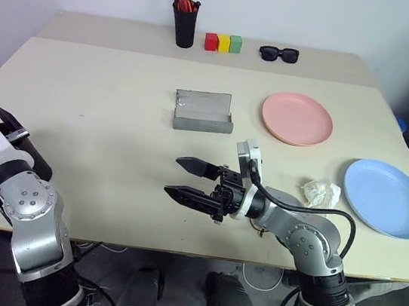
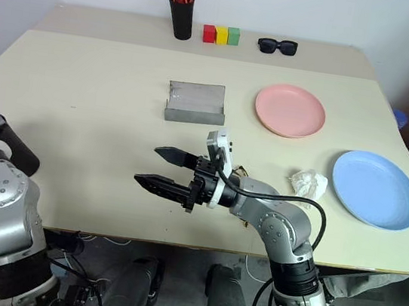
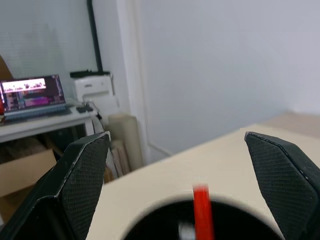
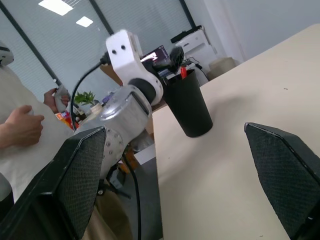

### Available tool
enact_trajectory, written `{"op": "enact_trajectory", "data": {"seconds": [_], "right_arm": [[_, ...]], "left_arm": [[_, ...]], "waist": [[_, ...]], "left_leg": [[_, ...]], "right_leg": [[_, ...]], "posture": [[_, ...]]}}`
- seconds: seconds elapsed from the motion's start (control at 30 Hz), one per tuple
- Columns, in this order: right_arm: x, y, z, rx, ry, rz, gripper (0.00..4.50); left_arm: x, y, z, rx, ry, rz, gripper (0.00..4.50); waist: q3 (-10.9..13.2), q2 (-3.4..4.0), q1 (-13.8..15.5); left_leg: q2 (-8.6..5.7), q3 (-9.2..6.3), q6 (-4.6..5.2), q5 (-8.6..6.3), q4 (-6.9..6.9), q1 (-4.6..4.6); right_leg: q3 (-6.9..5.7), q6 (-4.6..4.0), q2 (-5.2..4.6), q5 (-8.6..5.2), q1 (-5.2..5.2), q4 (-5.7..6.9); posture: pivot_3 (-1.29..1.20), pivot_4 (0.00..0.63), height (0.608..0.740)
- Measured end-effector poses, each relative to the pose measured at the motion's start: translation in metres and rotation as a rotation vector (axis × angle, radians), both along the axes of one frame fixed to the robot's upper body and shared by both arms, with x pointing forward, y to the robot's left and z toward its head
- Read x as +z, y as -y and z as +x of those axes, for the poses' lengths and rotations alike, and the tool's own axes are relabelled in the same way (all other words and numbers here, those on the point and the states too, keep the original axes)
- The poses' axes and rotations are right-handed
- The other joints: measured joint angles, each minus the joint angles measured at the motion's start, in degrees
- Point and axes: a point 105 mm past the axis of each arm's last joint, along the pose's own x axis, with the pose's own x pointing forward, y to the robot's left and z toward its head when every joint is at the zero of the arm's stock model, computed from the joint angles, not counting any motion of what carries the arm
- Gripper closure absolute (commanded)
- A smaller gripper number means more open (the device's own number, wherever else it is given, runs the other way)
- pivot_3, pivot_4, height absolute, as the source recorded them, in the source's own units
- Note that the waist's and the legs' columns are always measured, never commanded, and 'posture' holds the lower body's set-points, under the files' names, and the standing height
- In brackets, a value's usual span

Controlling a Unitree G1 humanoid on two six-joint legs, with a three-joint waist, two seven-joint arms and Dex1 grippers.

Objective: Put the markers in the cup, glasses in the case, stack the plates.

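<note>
The black cup (image 4: 189, 107) stands near the table's left front corner, partly hidden behind my left arm. A red-ended marker (image 3: 201, 210) stands inside it, and a pale-tipped one (image 3: 186, 231) lies blurred beside it. My left gripper (image 3: 177, 140) hovers just above the cup's rim (image 3: 150, 225), open and empty. My right gripper (image 1: 174, 175) hangs open and empty over the table's front middle, pointing left. The grey case (image 1: 203, 112) lies open at the centre. The pink plate (image 1: 297, 119) and the blue plate (image 1: 386, 198) lie apart on the right. The glasses are mostly hidden behind my right forearm.
A tall pen holder (image 1: 184, 24) with orange-capped markers, three coloured blocks (image 1: 223, 43) and black sunglasses (image 1: 278, 54) line the far edge. Crumpled paper (image 1: 321, 192) lies beside the blue plate. A person's hand (image 4: 22, 125) shows beyond the table's left side.
</note>
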Motion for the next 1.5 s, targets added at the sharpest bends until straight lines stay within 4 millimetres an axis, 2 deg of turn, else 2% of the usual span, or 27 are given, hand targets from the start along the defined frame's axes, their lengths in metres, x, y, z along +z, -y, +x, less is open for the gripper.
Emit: {"op": "enact_trajectory", "data": {"seconds": [0.23, 0.47, 0.63, 0.8, 0.87, 0.93, 1.03, 1.17, 1.3, 1.4, 1.5], "right_arm": [[0.001, 0.001, 0.001, -0.005, 0.012, 0.0, 0.0], [0.005, 0.003, 0.005, -0.031, 0.189, -0.067, 0.0], [0.007, -0.001, 0.002, -0.006, 0.252, -0.084, 0.0], [0.008, -0.004, 0.002, 0.0, 0.258, -0.079, 0.0], [0.008, -0.004, 0.002, -0.007, 0.258, -0.079, 0.0], [0.008, -0.002, 0.007, -0.043, 0.261, -0.087, 0.0], [0.008, 0.003, 0.015, -0.108, 0.28, -0.112, 0.0], [0.007, 0.019, 0.027, -0.208, 0.3, -0.156, 0.0], [0.0, 0.037, 0.035, -0.295, 0.298, -0.217, 0.0], [-0.003, 0.049, 0.036, -0.35, 0.3, -0.247, 0.0], [-0.004, 0.062, 0.034, -0.405, 0.319, -0.298, 0.0]], "left_arm": [[0.02, 0.008, 0.008, -0.042, 0.033, 0.07, 0.05], [0.028, 0.041, 0.037, -0.255, -0.013, 0.121, 0.05], [0.011, 0.077, 0.081, -0.489, -0.15, 0.08, 0.05], [-0.005, 0.114, 0.137, -0.767, -0.317, 0.058, 0.05], [-0.011, 0.127, 0.149, -0.861, -0.374, 0.079, 0.05], [-0.021, 0.145, 0.168, -1.014, -0.47, 0.093, 0.05], [-0.03, 0.173, 0.184, -1.254, -0.587, 0.117, 0.05], [-0.039, 0.195, 0.193, -1.459, -0.699, 0.141, 0.05], [-0.037, 0.203, 0.201, -1.594, -0.755, 0.136, 0.05], [-0.039, 0.214, 0.2, -1.713, -0.813, 0.165, 0.05], [-0.049, 0.222, 0.195, -1.808, -0.886, 0.209, 0.05]], "waist": [[0.0, 0.0, 0.0], [0.0, 0.0, 0.1], [0.0, 0.0, 0.0], [0.0, 0.0, 0.0], [0.0, 0.01, -0.3], [0.0, 0.02, -0.1], [0.0, 0.04, 0.0], [0.1, 0.03, -0.1], [0.1, 0.04, -0.1], [0.1, 0.06, -0.1], [0.1, 0.06, -0.1]], "left_leg": [[0.0, 0.01, 0.0, 0.0, 0.0, 0.0], [-0.01, 0.0, 0.0, 0.0, 0.0, 0.0], [-0.01, -0.01, 0.0, 0.0, 0.0, 0.0], [-0.01, -0.04, 0.0, 0.0, -0.02, 0.0], [-0.02, 0.0, 0.03, -0.02, -0.06, -0.01], [-0.02, -0.03, 0.03, -0.02, -0.07, -0.03], [-0.02, -0.02, 0.03, -0.02, -0.07, -0.06], [-0.04, 0.01, 0.04, -0.02, -0.08, -0.08], [-0.03, 0.0, 0.04, -0.02, -0.11, -0.09], [-0.04, 0.03, 0.06, -0.03, -0.11, -0.11], [-0.04, 0.04, 0.09, -0.05, -0.11, -0.12]], "right_leg": [[0.0, 0.01, 0.0, 0.01, 0.0, 0.0], [0.0, 0.01, 0.0, 0.0, 0.0, -0.01], [0.0, 0.05, 0.02, 0.02, 0.0, 0.0], [-0.03, 0.2, 0.03, 0.1, 0.0, -0.02], [-0.01, 0.23, 0.01, 0.1, -0.03, -0.05], [-0.03, 0.23, 0.05, 0.1, -0.1, 0.01], [-0.03, 0.23, 0.03, 0.1, -0.11, 0.0], [-0.02, 0.24, -0.02, 0.1, -0.11, -0.04], [-0.02, 0.25, -0.01, 0.09, -0.14, -0.02], [-0.01, 0.27, -0.02, 0.08, -0.14, -0.03], [0.0, 0.28, -0.02, 0.07, -0.15, -0.03]], "posture": [[0.0, 0.15, 0.74], [0.0, 0.15, 0.74], [0.0, 0.15, 0.74], [0.0, 0.15, 0.74], [0.0, 0.15, 0.74], [0.0, 0.15, 0.74], [0.0, 0.15, 0.74], [0.0, 0.15, 0.74], [0.0, 0.15, 0.74], [0.0, 0.15, 0.74], [0.0, 0.15, 0.74]]}}
